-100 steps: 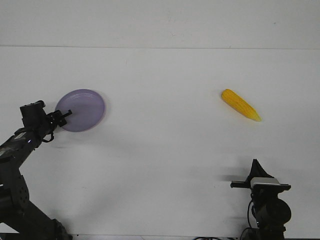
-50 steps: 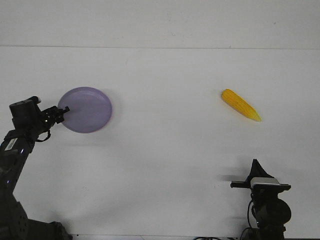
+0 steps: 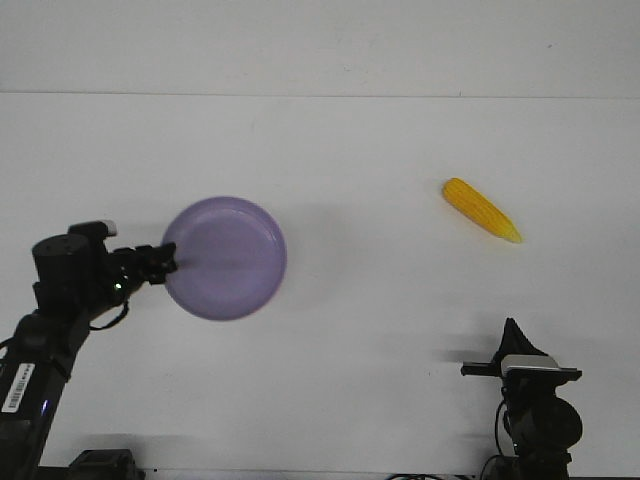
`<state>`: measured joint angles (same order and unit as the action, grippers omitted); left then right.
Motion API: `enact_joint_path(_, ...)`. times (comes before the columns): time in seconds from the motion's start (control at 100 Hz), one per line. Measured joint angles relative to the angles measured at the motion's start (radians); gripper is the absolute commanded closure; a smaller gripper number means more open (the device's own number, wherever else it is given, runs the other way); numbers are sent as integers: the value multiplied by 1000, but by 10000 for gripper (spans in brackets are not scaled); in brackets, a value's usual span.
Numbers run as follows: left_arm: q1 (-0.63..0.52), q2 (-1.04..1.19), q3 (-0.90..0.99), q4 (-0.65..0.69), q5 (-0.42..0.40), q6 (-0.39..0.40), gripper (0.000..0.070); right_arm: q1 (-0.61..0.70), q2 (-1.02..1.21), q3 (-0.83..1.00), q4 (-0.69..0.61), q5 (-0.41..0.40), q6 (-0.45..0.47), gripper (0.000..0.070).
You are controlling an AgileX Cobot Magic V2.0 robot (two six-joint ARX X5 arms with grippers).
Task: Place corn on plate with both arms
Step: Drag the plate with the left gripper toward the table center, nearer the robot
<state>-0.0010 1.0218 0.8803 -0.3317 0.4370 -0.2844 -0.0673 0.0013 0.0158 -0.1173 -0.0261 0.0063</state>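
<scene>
Plate [image 3: 228,258] | rim clamped by left gripper [image 3: 166,264], left side | corn [image 3: 482,210] far right, well apart | right gripper [image 3: 520,366] near right, state unclear

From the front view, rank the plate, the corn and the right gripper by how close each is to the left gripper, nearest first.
1. The plate: gripped at its left rim by the left gripper, on the table's left.
2. The corn: farther back on the right, lying on the table.
3. The right gripper: low on the right side.
</scene>
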Motion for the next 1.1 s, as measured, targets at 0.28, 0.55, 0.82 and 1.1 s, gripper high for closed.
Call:
enact_joint_path(0.28, -328, 21, -238, 158, -76, -96, 693, 0, 0, 0, 0, 0, 0, 687)
enact_joint_path(0.55, -477, 169, -301, 309, -161, -153, 693, 0, 0, 0, 0, 0, 0, 687)
enact_joint_path(0.82, -505, 253, -301, 354, -176, -163, 678, 0, 0, 0, 0, 0, 0, 687)
enact_joint_path(1.1, -505, 249, -301, 372, -177, -171, 206, 0, 0, 0, 0, 0, 0, 687)
